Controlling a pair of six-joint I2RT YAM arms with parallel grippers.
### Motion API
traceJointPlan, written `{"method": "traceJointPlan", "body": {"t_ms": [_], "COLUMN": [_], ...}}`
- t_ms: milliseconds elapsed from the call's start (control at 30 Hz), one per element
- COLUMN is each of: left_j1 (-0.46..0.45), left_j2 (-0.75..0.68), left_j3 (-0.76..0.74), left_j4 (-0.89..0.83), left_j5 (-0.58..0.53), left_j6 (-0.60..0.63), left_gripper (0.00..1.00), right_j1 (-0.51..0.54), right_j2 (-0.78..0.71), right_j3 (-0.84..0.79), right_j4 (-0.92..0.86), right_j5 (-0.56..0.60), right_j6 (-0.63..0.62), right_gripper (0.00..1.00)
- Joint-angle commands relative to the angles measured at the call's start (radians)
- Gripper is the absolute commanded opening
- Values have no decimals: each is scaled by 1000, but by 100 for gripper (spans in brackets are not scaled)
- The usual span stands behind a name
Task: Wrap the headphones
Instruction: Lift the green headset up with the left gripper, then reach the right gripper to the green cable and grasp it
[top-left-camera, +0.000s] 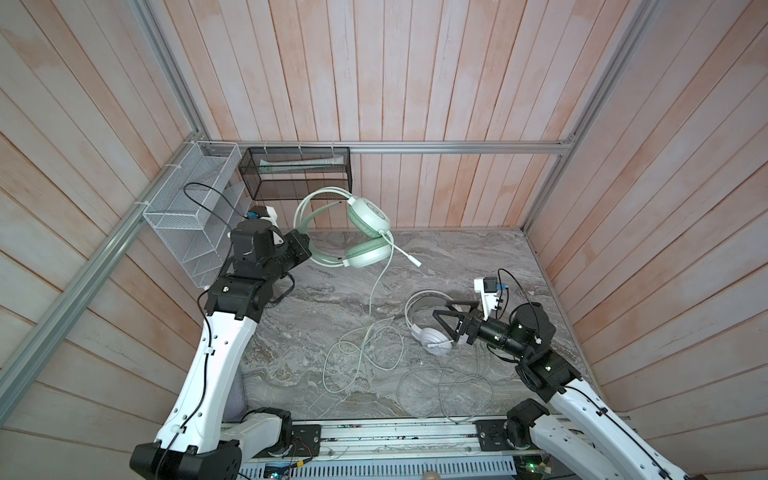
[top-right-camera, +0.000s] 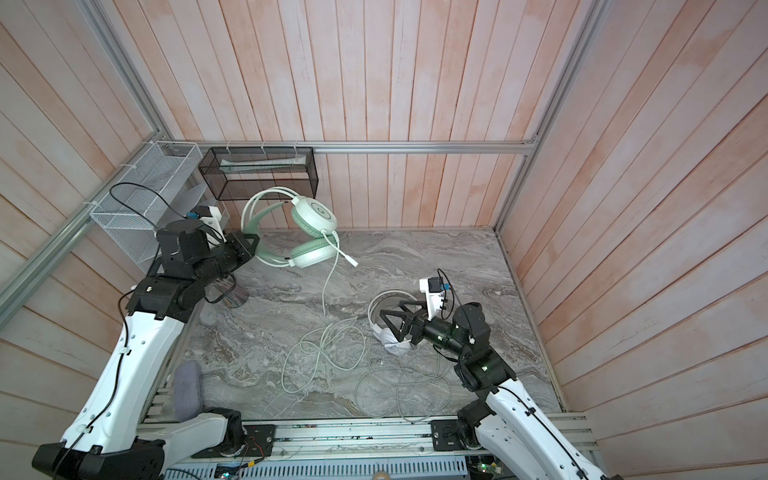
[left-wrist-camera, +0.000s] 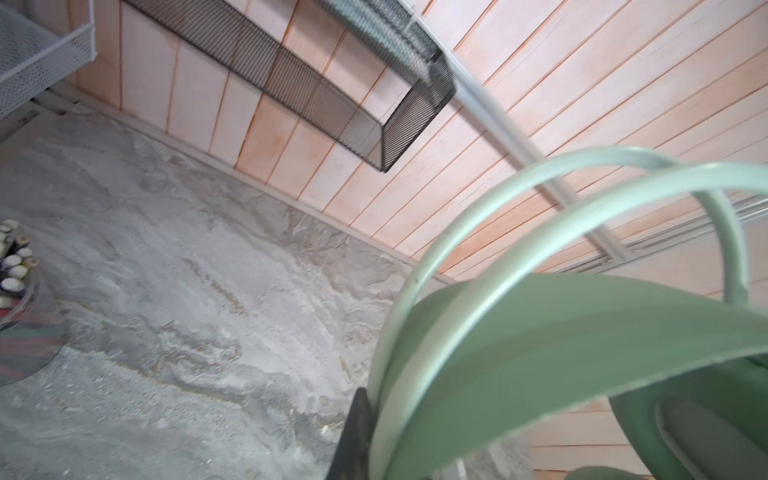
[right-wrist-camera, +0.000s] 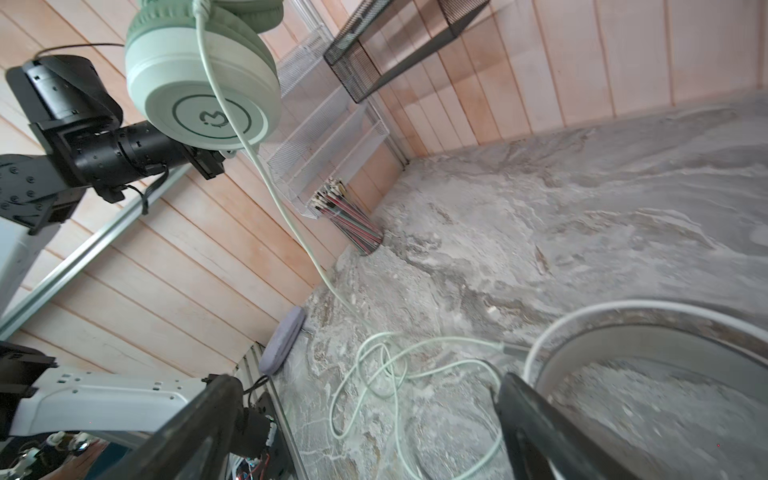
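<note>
The pale mint green headphones (top-left-camera: 368, 214) hang above the back left of the marble table (top-left-camera: 478, 257), with the earcups (top-right-camera: 313, 216) to the right. My left gripper (top-left-camera: 305, 249) is shut on their headband (left-wrist-camera: 540, 332); one black finger (left-wrist-camera: 357, 428) presses against the band. Their green cable (top-left-camera: 374, 291) drops to the table and ends in loose loops (right-wrist-camera: 390, 370). The white headphones (top-left-camera: 434, 338) lie at the right. My right gripper (top-left-camera: 440, 307) hovers open just above them, its jaws empty and one finger beside the white headband (right-wrist-camera: 648, 332). A grey cable (top-left-camera: 444, 386) is coiled in front.
A black mesh basket (top-left-camera: 299, 172) and a white wire basket (top-left-camera: 187, 216) hang on the walls at the back left. A cup of pencils (right-wrist-camera: 357, 224) stands under my left arm. A grey pouch (top-right-camera: 187, 390) lies at the front left edge.
</note>
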Motion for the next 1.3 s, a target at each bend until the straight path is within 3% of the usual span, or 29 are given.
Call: {"method": "traceJointPlan", "body": {"t_ms": [0, 133, 200, 300, 533, 600, 733, 900, 1033, 1233, 1267], "left_j1": [0, -8, -14, -21, -38, -39, -40, -40, -39, -40, -38], "left_j2": [-45, -57, -47, -29, -24, -17, -14, -21, -14, -28, -30], "left_j3": [39, 96, 148, 231, 308, 321, 319, 298, 295, 299, 299], "left_j4": [142, 153, 120, 40, -33, -69, -109, -139, -146, -161, -163], "left_j5": [56, 71, 73, 56, 68, 73, 77, 45, 52, 36, 35], "left_j6": [-155, -208, -210, -215, -197, -197, -176, -164, -167, -170, -170], "left_gripper": [0, 0, 0, 0, 0, 0, 0, 0, 0, 0, 0], "right_j1": [58, 213, 291, 348, 409, 430, 441, 476, 519, 527, 526], "right_j2": [62, 161, 210, 303, 517, 558, 587, 667, 754, 894, 921], "right_j3": [-13, -1, 2, 10, 125, 152, 125, 107, 107, 110, 119], "right_j4": [294, 386, 423, 497, 506, 509, 605, 700, 739, 789, 792], "right_j5": [-53, 22, 114, 156, 271, 336, 437, 397, 433, 561, 578], "right_j6": [6, -102, -155, -182, -270, -301, -282, -261, -250, -273, -287], "right_gripper": [99, 98, 97, 94, 83, 76, 76, 77, 77, 76, 72]}}
